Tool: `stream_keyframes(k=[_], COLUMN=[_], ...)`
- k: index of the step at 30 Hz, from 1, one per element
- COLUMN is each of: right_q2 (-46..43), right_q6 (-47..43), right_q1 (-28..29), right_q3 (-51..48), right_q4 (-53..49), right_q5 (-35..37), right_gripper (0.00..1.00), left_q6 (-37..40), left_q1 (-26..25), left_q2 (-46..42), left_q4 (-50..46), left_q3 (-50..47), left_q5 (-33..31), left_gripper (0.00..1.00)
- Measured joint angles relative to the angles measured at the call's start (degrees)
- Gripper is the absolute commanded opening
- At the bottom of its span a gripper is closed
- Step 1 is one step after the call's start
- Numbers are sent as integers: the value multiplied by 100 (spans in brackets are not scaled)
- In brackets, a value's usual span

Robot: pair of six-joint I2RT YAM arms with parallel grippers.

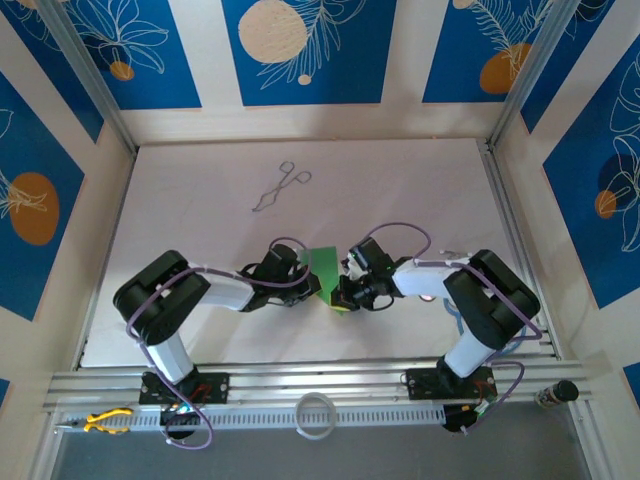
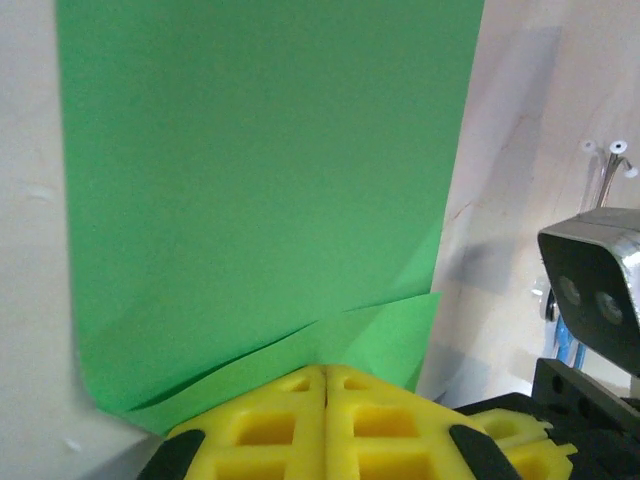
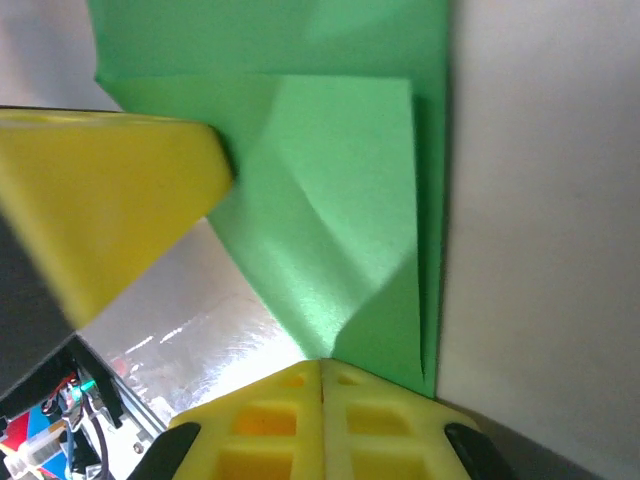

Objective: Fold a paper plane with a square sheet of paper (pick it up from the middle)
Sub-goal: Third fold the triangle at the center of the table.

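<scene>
**Left gripper** (image 2: 326, 372): the yellow jaws are pressed together on the lower edge of the square sheet of paper (image 2: 260, 180), which rises from them as a broad green panel, a folded flap lying just above the jaws.

**Right gripper** (image 3: 322, 366): the jaws likewise meet with no gap, clamped on a creased corner of the same sheet (image 3: 340, 200). A finger of the left gripper (image 3: 110, 200) touches the sheet's opposite side.

**Position.** In the top view the sheet (image 1: 324, 266) is held between the two wrists, over the near middle of the worktop (image 1: 400, 190). The forceps (image 1: 280, 188) lie well apart, farther back.

**Handling (judged).** The sheet looks very light, thin and limp. It takes a crease readily, would buckle if the arms pushed toward each other, and could tear if they pulled apart. Its smooth face probably slips through a loose pinch. The firmest holds appear to be the doubled, folded margins or along a crease, not a single free edge.

**Hidden or unclear.**
- The top view buries most of both sets of jaws and the sides of the sheet under the wrists.
- The wrist views crop the sheet's upper part, so its full outline and number of folds cannot be read.
- Whether any part rests on the worktop cannot be told.
- Pale thin tips (image 2: 612, 152) beside the sheet are too small to identify.
</scene>
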Motion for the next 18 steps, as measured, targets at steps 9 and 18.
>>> stream_keyframes(k=[9, 18], right_q2=[-7, -7], right_q6=[2, 0], right_q1=[-61, -79], right_q3=[-114, -114], right_q4=[188, 188], right_q5=[-101, -101], right_gripper=[2, 2], left_q6=[446, 448], left_q1=[-87, -284], left_q2=[-455, -44], left_q4=[-656, -723], left_q3=[505, 520], left_q5=[131, 203], left_gripper=[1, 0])
